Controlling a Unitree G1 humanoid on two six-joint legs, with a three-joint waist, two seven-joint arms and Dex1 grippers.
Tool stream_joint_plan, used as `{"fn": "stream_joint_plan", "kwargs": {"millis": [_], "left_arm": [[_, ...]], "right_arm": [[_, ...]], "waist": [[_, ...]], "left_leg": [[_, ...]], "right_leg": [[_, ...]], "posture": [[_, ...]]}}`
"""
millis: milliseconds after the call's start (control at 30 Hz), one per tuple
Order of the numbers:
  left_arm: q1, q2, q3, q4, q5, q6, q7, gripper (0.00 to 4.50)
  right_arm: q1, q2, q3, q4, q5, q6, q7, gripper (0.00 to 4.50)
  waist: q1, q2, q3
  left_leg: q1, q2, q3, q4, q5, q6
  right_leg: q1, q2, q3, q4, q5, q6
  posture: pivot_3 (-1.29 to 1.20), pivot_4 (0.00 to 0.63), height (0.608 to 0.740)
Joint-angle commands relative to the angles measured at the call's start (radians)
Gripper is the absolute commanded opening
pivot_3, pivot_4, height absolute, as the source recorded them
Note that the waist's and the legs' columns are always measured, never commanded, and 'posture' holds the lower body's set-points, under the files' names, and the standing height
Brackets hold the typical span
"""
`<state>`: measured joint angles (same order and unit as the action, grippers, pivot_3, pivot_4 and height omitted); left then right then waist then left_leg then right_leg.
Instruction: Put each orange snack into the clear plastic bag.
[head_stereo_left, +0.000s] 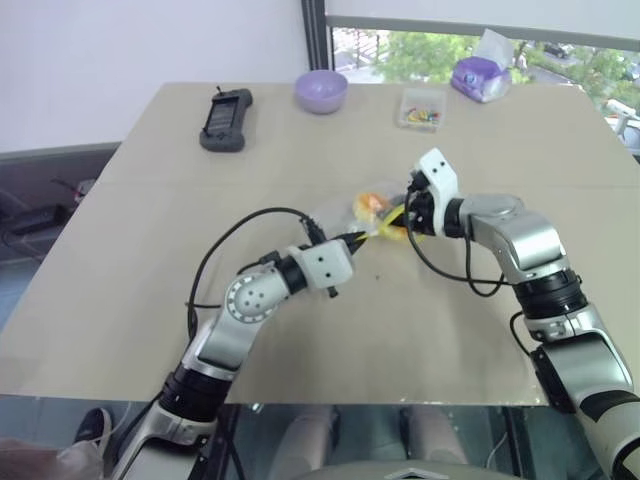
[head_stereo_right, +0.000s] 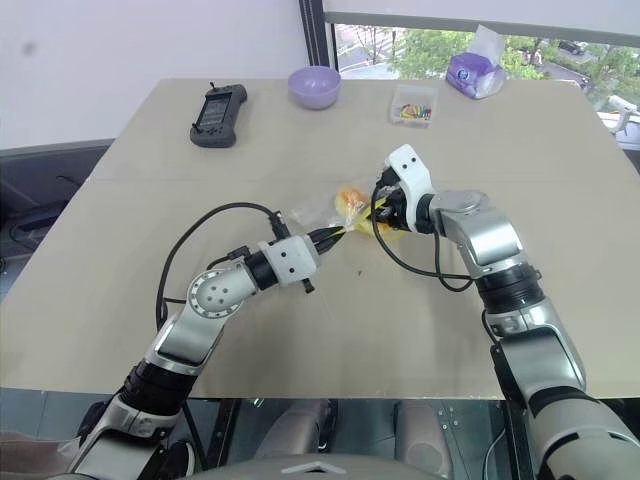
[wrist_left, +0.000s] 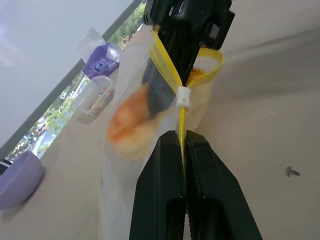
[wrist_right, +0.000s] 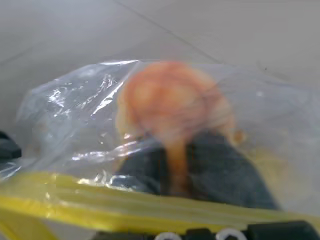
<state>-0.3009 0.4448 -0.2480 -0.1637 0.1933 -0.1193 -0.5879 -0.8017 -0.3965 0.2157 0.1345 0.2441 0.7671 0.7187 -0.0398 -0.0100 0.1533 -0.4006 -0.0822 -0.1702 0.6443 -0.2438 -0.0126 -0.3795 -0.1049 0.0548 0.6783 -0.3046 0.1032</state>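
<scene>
The step in hand looks like the drop: the snack sits inside the bag, near the middle of the table.

The left tool is clenched on the bag's yellow strip, holding its mouth up. The right tool reaches in through the mouth. Its two dark fingers lie just behind the snack and are parted, with orange showing between them; whether they touch the snack cannot be told.

Judging from this, the next move calls for drawing the right tool back out of the mouth without dragging the snack or the strip along, while the left tool holds firm.

Along the far edge of the table stand a lilac bowl, whose contents cannot be seen, and a small clear box of colourful bits. A purple pack sits at the far right corner, and a black handset lies toward the far left.
</scene>
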Motion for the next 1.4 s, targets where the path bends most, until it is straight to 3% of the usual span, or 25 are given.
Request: {"fn": "stream_joint_plan", "kwargs": {"millis": [33, 300, 400, 500, 633, 967, 1233, 1400], "left_arm": [[-0.014, -0.009, 0.009, -0.006, -0.011, -0.012, 0.01, 0.0], [-0.009, -0.018, 0.014, -0.005, -0.004, -0.005, 0.02, 0.0], [-0.012, -0.02, 0.015, -0.003, -0.005, -0.004, 0.02, 0.0], [-0.014, -0.019, 0.018, -0.001, -0.008, -0.004, 0.019, 0.0], [-0.013, -0.019, 0.016, 0.0, -0.012, -0.004, 0.015, 0.0], [-0.015, -0.016, 0.018, 0.002, -0.014, -0.002, 0.009, 0.0], [-0.008, -0.011, 0.023, -0.005, -0.016, 0.003, 0.007, 0.0], [-0.01, -0.011, 0.023, -0.002, -0.015, 0.004, 0.008, 0.0]], "right_arm": [[0.014, -0.07, -0.038, -0.102, 0.017, -0.024, 0.062, 2.65], [0.088, -0.257, -0.156, -0.244, 0.187, 0.061, 0.245, 2.65], [0.148, -0.324, -0.185, -0.277, 0.201, 0.003, 0.304, 2.65], [0.179, -0.37, -0.179, -0.228, 0.107, -0.153, 0.284, 2.65], [0.179, -0.442, -0.071, -0.017, -0.187, -0.57, 0.203, 2.65], [0.071, -0.374, 0.09, 0.29, -0.523, -0.996, 0.037, 2.65], [0.002, -0.334, 0.083, 0.356, -0.58, -1.125, -0.034, 2.65], [0.017, -0.35, 0.084, 0.314, -0.576, -1.139, 0.005, 2.65]], "waist": [[0.002, 0.0, 0.0], [0.004, 0.0, 0.001], [0.005, 0.0, 0.001], [0.003, 0.0, 0.001], [0.004, 0.0, 0.002], [-0.002, 0.001, 0.004], [0.001, 0.001, 0.005], [0.001, 0.001, 0.005]], "left_leg": [[0.0, 0.0, 0.0, 0.0, 0.0, 0.0], [-0.001, 0.0, -0.001, 0.0, 0.0, 0.0], [-0.001, 0.0, -0.001, 0.0, 0.0, 0.001], [-0.001, 0.0, 0.0, 0.0, 0.0, 0.001], [0.0, 0.0, 0.001, 0.001, 0.0, 0.0], [0.001, 0.0, 0.003, 0.0, 0.002, -0.004], [0.0, 0.0, 0.002, 0.0, 0.002, -0.004], [0.0, 0.0, 0.002, 0.0, 0.002, -0.004]], "right_leg": [[0.0, 0.0, 0.0, 0.0, 0.0, 0.0], [0.0, 0.0, -0.001, -0.001, 0.0, 0.0], [0.0, 0.0, -0.001, -0.001, 0.0, 0.0], [0.0, 0.0, -0.001, -0.001, 0.0, 0.0], [0.001, 0.0, -0.001, 0.0, 0.0, 0.0], [0.0, 0.0, 0.001, 0.0, 0.0, 0.0], [0.0, 0.0, 0.001, -0.001, 0.0, 0.0], [0.0, 0.0, 0.001, 0.0, 0.0, 0.0]], "posture": [[0.0, 0.15, 0.74], [0.0, 0.15, 0.74], [0.0, 0.15, 0.74], [0.0, 0.15, 0.74], [0.0, 0.15, 0.74], [0.0, 0.15, 0.74], [0.0, 0.15, 0.74], [0.0, 0.15, 0.74]]}}
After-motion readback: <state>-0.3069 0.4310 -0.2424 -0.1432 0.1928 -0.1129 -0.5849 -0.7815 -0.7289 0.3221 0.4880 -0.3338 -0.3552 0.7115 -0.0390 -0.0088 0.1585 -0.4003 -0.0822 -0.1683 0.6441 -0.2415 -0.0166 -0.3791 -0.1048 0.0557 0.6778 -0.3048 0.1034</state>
